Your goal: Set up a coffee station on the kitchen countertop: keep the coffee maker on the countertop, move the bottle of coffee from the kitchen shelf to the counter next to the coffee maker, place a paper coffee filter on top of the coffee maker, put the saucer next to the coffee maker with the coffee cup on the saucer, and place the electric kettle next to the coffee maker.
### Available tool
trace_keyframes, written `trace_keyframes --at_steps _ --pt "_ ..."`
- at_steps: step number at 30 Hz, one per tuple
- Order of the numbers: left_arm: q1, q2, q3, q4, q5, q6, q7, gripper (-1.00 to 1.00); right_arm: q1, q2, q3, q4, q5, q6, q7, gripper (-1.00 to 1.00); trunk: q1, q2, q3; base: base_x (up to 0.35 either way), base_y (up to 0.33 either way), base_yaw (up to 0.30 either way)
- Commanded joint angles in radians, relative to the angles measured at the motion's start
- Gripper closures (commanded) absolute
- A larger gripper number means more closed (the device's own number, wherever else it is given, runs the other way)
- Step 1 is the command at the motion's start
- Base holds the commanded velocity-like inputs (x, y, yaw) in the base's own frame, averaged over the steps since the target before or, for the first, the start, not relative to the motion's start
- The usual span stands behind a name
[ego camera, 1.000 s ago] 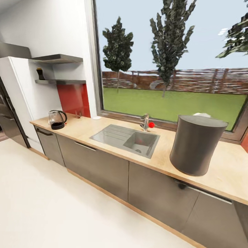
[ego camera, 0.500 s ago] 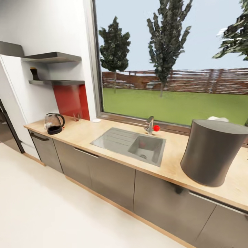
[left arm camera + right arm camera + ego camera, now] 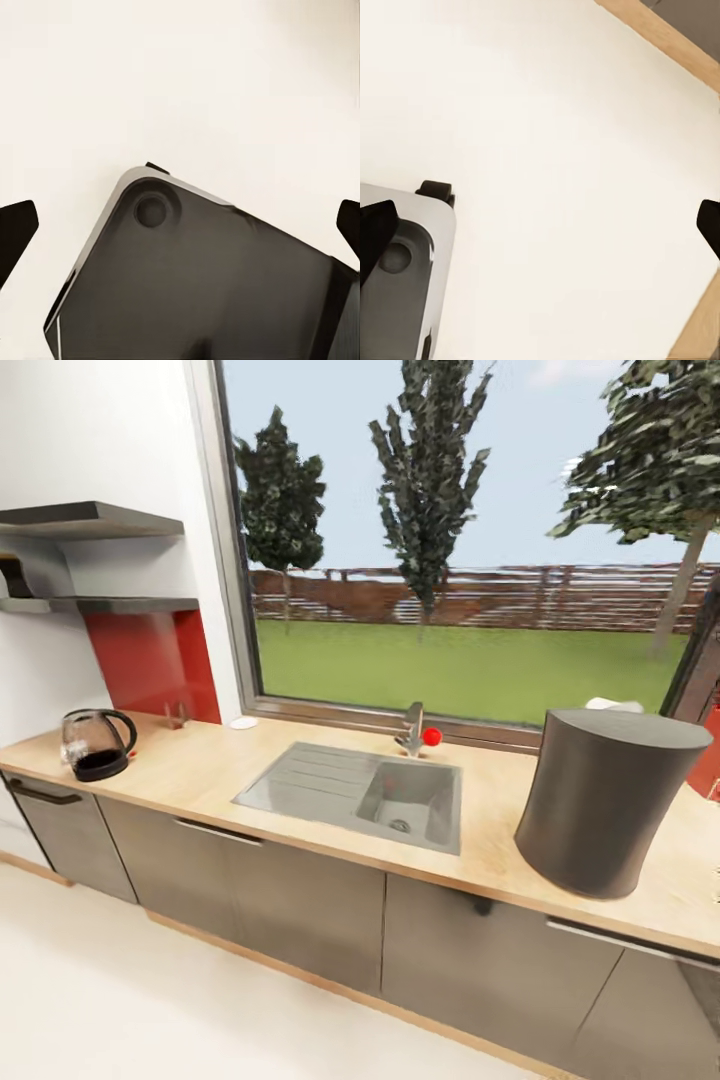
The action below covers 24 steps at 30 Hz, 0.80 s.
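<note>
Coffee maker [image 3: 606, 800]: I see it upright near the right end of the worktop [image 3: 300, 785], toward the front edge.
Kettle [image 3: 95, 744]: stands at the far left end, well apart from the coffee maker, the sink [image 3: 360, 793] between them.
Saucer [image 3: 243, 723]: lies at the back edge under the window.
Shelf [image 3: 110, 603]: on the wall above the left end; a dark item at its left, too cropped to name.
Left tool [image 3: 180, 225]: spread, over floor.
Right tool [image 3: 540, 225]: spread, over floor.
Next move: I judge everything to fetch lies leftward, nearer my left arm.
</note>
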<state>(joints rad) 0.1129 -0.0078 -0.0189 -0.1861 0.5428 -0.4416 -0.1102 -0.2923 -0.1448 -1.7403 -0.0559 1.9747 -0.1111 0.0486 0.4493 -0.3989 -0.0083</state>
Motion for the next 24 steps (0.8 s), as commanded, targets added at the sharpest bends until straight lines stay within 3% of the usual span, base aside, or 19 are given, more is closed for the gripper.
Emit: trace_keyframes --at_steps 1,12,24 --pt "0.001 0.0 -0.002 -0.001 0.011 -0.002 -0.006 -1.0 -0.001 0.001 -0.008 -0.003 0.007 -0.004 0.005 -1.0 0.001 -0.001 0.0 0.147 0.311 -0.298" --pt "0.001 0.0 -0.003 0.0 0.011 -0.005 -0.006 -1.0 0.005 0.003 -0.008 -0.003 0.007 -0.008 0.005 -1.0 0.001 -0.001 0.009 0.097 0.323 -0.269" --pt "0.001 0.0 -0.004 0.001 0.01 -0.006 -0.006 -1.0 0.007 0.005 -0.008 -0.002 0.007 -0.022 0.005 -1.0 0.001 -0.001 0.011 0.013 0.332 -0.041"
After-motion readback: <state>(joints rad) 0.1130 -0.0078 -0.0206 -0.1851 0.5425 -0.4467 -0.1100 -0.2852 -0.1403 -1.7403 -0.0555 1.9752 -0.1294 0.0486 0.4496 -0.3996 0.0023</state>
